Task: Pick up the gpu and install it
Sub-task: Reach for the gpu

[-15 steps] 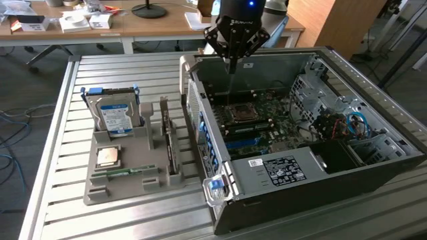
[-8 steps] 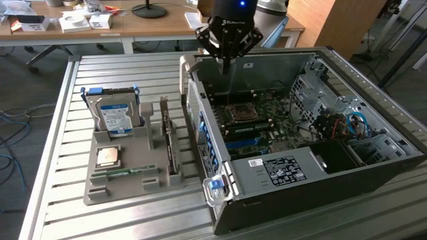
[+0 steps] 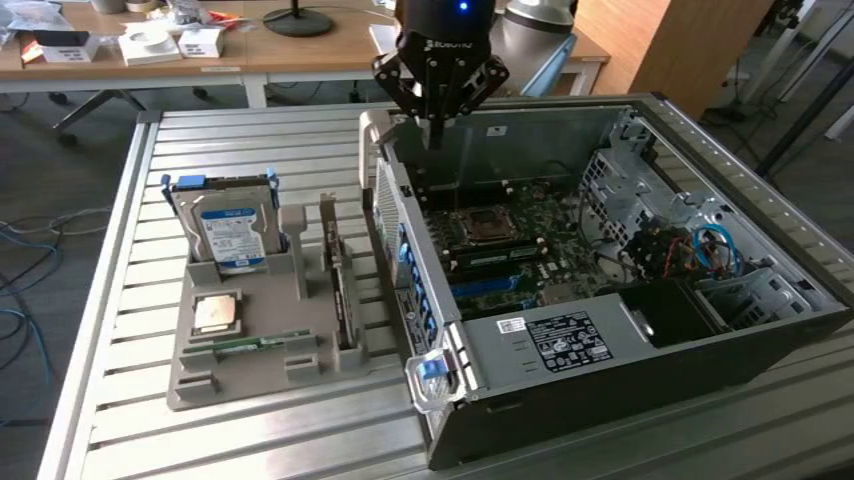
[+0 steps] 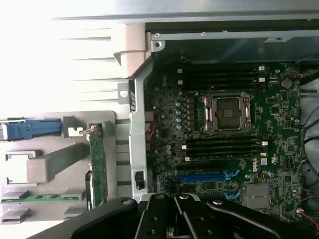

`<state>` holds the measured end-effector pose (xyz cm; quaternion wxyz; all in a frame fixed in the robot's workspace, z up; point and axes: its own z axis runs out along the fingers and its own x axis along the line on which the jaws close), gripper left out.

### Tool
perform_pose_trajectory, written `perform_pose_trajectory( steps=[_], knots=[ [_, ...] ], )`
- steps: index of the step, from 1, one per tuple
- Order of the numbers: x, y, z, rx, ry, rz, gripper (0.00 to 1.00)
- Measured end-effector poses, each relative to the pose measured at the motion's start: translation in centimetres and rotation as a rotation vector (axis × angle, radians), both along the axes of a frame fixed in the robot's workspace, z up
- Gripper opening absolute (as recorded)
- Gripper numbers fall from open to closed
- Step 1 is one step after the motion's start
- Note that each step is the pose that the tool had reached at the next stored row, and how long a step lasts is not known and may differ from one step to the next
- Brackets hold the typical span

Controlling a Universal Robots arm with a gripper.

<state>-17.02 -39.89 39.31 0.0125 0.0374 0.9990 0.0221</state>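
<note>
Gripper (image 3: 430,132) is closed and empty, above the case (image 3: 667,400) rear wall. Gpu (image 3: 342,290) stands upright in the holder (image 3: 254,372) beside the case. Risk: lowered shut, fingers likely knock the thin card or clip the case edge.

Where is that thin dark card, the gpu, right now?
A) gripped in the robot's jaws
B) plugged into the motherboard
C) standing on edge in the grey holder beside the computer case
C: the gpu stands on edge in a slot of the grey holder, outside the computer case.
</note>
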Motion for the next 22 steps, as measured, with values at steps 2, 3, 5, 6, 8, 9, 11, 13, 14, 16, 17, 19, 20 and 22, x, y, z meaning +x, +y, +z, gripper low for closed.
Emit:
perform_pose_trajectory(
  steps=[2, 3, 5, 6, 8, 9, 11, 13, 14, 16, 17, 19, 20, 22],
  knots=[
    [-0.4, 0.0, -0.01, 0.0, 0.0, 0.0, 0.11],
    [-0.6, 0.0, -0.01, 0.0001, 0.0, 0.0, 0.11],
    [-1.0, 0.0, -0.01, 0.0001, -0.0001, 0.0, 0.11],
    [-1.2, 0.0, -0.01, 0.0001, 0.0, 0.0, 0.11],
    [-1.6, 0.0, -0.02, 0.0001, 0.0, 0.0, 0.11],
    [-1.8, 0.0, -0.02, 0.0001, -0.0001, 0.0, 0.11],
    [-2.2, 0.0, -0.02, 0.0, 0.0, 0.0, 0.11],
    [-2.6, 0.0, -0.02, 0.0001, 0.0, 0.0, 0.11],
    [-2.8, 0.0, -0.03, 0.0001, 0.0, 0.0, 0.11],
    [-3.3, 0.0, -0.03, 0.0, 0.0, 0.0, 0.11],
    [-3.5, 0.0, -0.03, 0.0, 0.0, 0.0, 0.11],
    [-3.9, 0.0, -0.04, 0.0001, -0.0001, 0.0, 0.11],
    [-4.1, 0.0, -0.04, 0.0, 0.0, 0.0, 0.11],
    [-4.5, 0.0, -0.05, 0.0001, 0.0, 0.0, 0.11]
  ],
)
